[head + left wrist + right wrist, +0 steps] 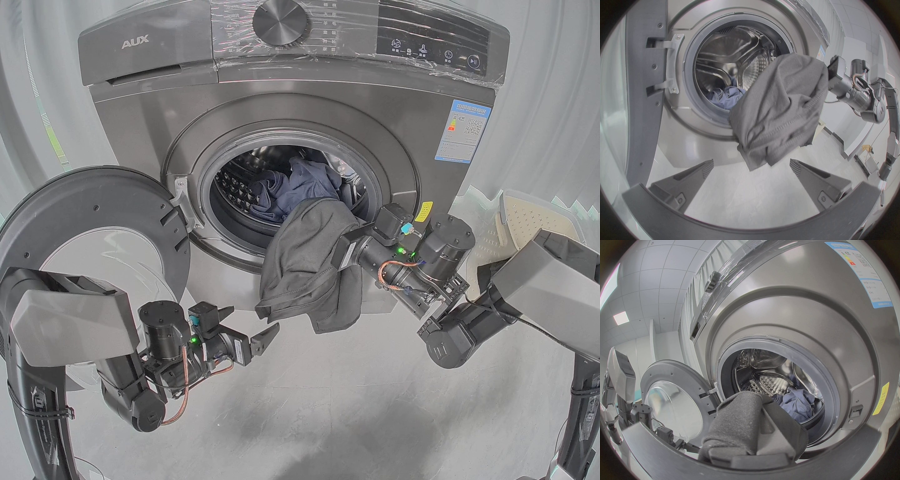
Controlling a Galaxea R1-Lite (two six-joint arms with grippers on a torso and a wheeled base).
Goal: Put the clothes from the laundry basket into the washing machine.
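Note:
A dark grey garment [306,269] hangs from my right gripper in front of the washing machine's round opening [212,206], its upper part at the mouth and the rest drooping down the front. My right gripper [342,242] is shut on it at the right side of the opening; the cloth [737,421] drapes over the fingers. Blue clothes [300,184] lie inside the steel drum [768,383]. My left gripper [250,325] is open, in the air in front of the machine, left of and below the hanging garment [781,109], with nothing between its fingers [684,181].
The machine's door [94,212] stands swung open to the left, just above my left arm. A pale perforated laundry basket [531,219] sits to the right of the machine, behind my right arm. Bare light floor [325,400] lies in front.

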